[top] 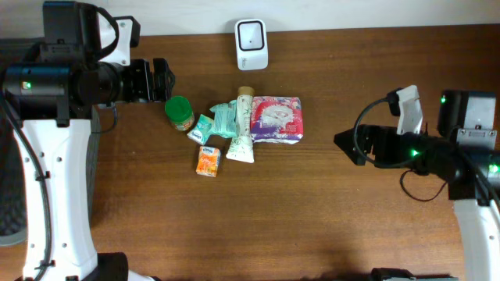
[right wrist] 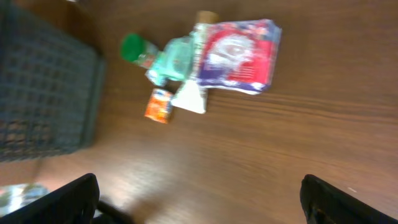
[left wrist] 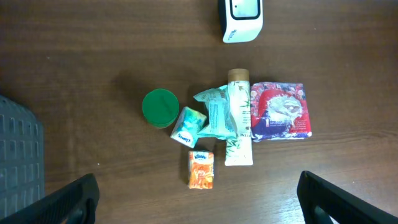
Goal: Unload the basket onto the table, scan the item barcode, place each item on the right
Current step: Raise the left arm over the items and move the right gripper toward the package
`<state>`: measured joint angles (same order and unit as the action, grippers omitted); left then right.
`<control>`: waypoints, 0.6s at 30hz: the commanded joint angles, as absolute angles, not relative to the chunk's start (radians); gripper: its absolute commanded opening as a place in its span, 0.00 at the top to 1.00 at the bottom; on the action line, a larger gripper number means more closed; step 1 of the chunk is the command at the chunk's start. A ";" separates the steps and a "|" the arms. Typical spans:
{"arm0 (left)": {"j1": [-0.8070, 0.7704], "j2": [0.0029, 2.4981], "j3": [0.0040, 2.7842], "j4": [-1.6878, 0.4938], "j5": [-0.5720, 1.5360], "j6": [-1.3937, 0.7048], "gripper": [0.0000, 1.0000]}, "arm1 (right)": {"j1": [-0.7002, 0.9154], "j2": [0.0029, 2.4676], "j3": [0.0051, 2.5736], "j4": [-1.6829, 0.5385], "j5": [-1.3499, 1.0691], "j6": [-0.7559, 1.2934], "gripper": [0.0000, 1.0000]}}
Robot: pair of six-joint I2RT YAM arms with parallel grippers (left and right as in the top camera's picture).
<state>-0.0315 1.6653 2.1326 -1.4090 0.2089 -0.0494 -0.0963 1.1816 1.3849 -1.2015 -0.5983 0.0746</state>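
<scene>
Items [top: 244, 125] lie between left tool [top: 167, 79] and right tool [top: 342, 144].

Scanner [top: 251, 44] behind tube [top: 243, 125], jar [top: 180, 113] left, pack [top: 278, 119] right, seemingly touching tube, carton [top: 208, 161] frontmost

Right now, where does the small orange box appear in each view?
Overhead: small orange box, left of centre.
Left wrist: the box, lower centre.
Right wrist: the box, upper left of centre, blurred.
Shared landmark: green lid, up and left of the box in every view.
</scene>
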 commanded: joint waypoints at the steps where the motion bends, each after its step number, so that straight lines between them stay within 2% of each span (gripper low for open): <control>1: -0.030 1.668 2.137 -1.408 0.212 -0.056 0.01 | -0.092 1.219 1.410 -1.216 -0.497 0.061 0.01; 5: -0.030 1.668 2.137 -1.407 0.212 -0.056 0.01 | -0.091 1.279 1.405 -1.131 -0.511 0.061 0.01; 8: -0.030 1.668 2.137 -1.407 0.212 -0.056 0.01 | -0.092 1.457 1.404 -1.049 -0.527 0.065 0.01; 12: -0.030 1.668 2.137 -1.407 0.212 -0.056 0.01 | -0.091 1.740 1.404 -0.867 -0.806 0.064 0.01; 18: -0.030 1.668 2.137 -1.407 0.212 -0.056 0.01 | -0.089 1.916 1.404 -0.782 -0.880 0.064 0.01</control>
<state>-0.0315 1.6657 2.1323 -1.4086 0.2085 -0.0494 -0.0963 1.8957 1.3914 -0.7940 -0.8318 0.0715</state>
